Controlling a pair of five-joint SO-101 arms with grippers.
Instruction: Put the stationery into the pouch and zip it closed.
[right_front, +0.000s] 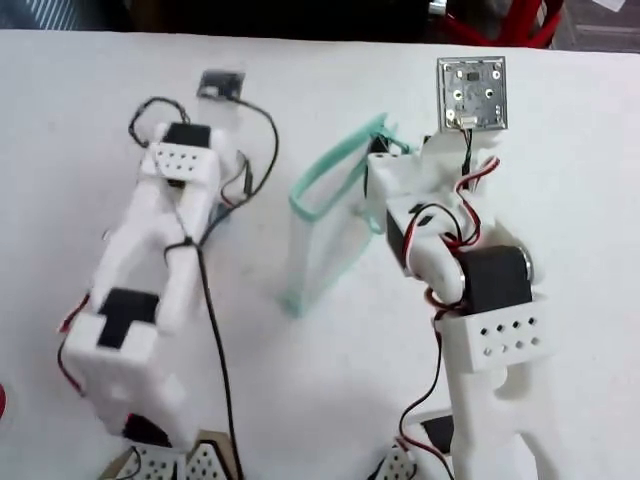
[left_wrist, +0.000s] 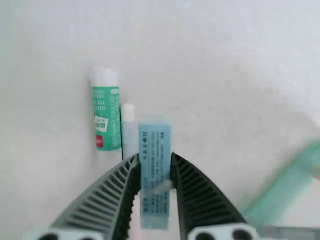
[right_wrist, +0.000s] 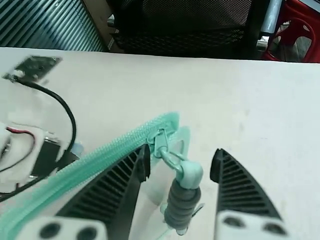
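In the left wrist view my left gripper (left_wrist: 153, 159) is shut on a light blue eraser (left_wrist: 154, 165), one finger against each long side. A green glue stick (left_wrist: 106, 117) with a white cap and a slim white stick (left_wrist: 128, 132) lie right beside the eraser on the white table. A clear pouch (right_front: 325, 230) with a mint green zipper edge (right_wrist: 100, 155) stands open between the arms. At its far corner my right gripper (right_wrist: 181, 152) is open, with the zipper pull (right_wrist: 184, 175) hanging between its fingers and one finger (right_wrist: 135, 170) against the zipper edge.
A black cable (right_front: 215, 330) runs across the table beside the left arm. A small circuit board (right_front: 471, 95) sticks up behind the right arm. The table's far edge has a black chair (right_wrist: 185, 25) and red legs (right_front: 520, 25) beyond it.
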